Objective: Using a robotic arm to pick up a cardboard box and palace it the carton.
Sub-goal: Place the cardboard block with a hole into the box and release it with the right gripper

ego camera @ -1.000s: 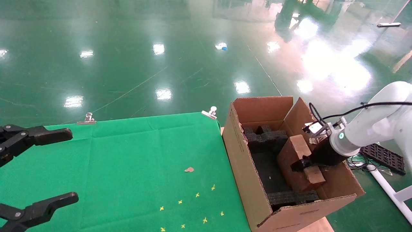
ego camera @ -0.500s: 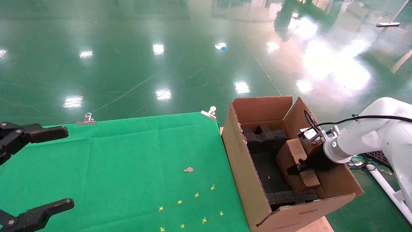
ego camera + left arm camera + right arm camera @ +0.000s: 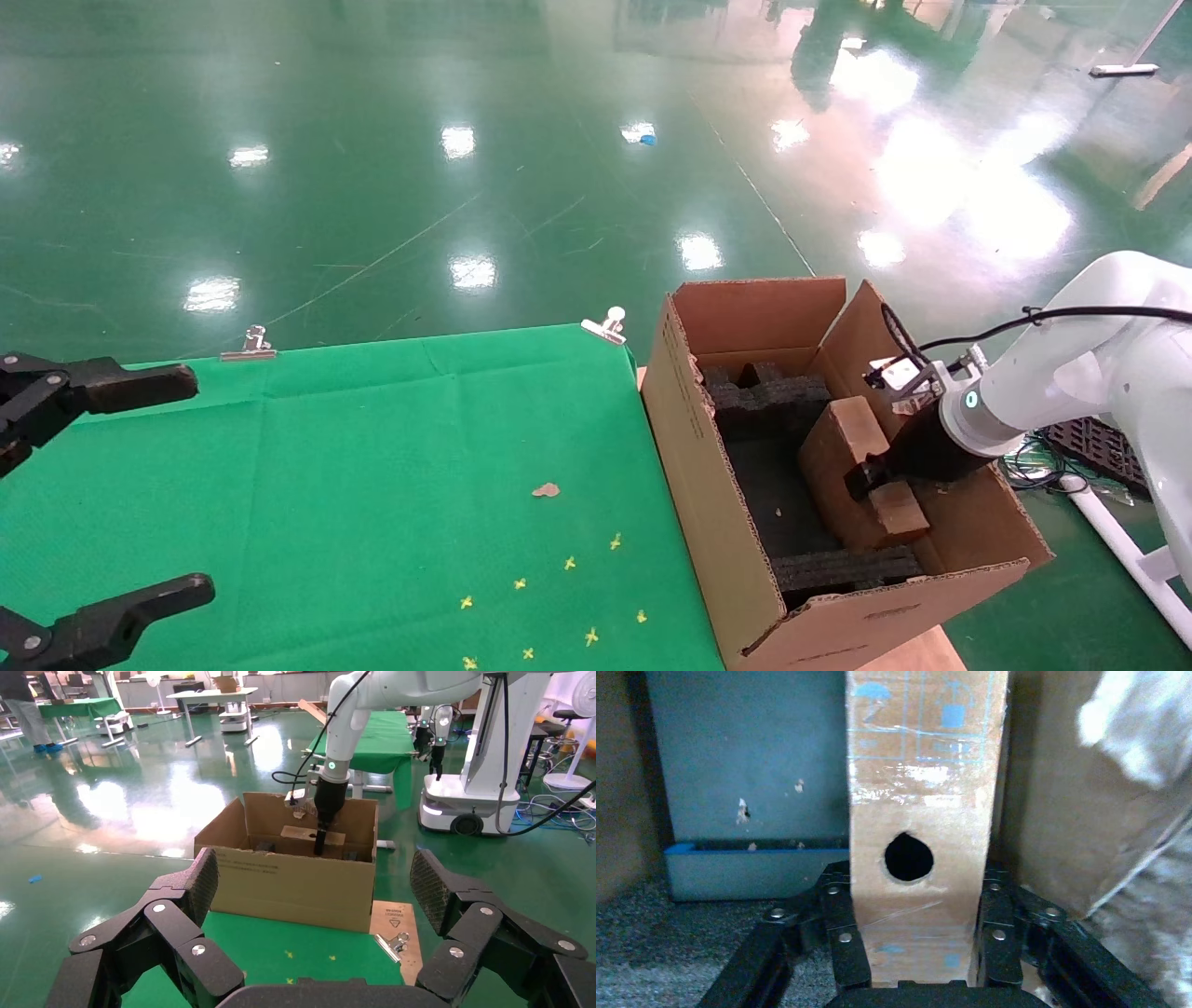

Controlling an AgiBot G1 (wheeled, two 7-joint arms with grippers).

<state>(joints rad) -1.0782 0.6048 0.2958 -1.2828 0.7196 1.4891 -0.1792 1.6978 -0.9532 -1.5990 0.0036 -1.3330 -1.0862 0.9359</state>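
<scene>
Right gripper (image 3: 871, 480) of the robotic arm (image 3: 1052, 391) clenched on the cardboard box (image 3: 857, 471) (round hole facing the wrist camera), box tilted inside the carton (image 3: 708, 503) at lower right of the head view, left gripper (image 3: 102, 494) spread wide over the green cloth (image 3: 372, 466) at lower left.

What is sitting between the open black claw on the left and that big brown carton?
In the head view, only green cloth with a brown scrap and yellow marks lies between the left gripper and the carton.
</scene>
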